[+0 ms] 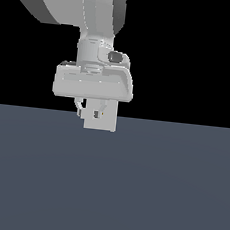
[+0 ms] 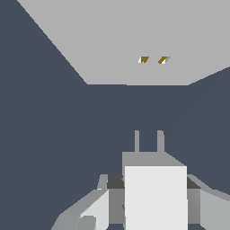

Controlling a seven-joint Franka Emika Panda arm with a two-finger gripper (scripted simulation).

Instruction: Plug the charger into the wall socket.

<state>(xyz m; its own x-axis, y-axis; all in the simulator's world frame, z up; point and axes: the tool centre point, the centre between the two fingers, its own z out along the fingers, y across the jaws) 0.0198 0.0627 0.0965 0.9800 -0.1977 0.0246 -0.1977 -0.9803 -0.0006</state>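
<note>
The wall socket (image 2: 134,40) is a flat white panel with two small yellowish holes (image 2: 152,59) at its centre. In the exterior view the socket (image 1: 109,124) stands upright right behind my hand. My gripper (image 2: 154,184) is shut on the charger (image 2: 155,197), a small white block whose two prongs (image 2: 148,141) point toward the socket. A gap of dark floor separates the prongs from the panel, and they sit roughly in line with the holes. In the exterior view the gripper (image 1: 92,112) hangs just above the floor, with the charger (image 1: 96,114) small between the fingers.
A flat dark blue-grey floor (image 1: 169,193) spreads all around. The arm's large links (image 1: 73,2) fill the upper part of the exterior view. Nothing else stands near the socket.
</note>
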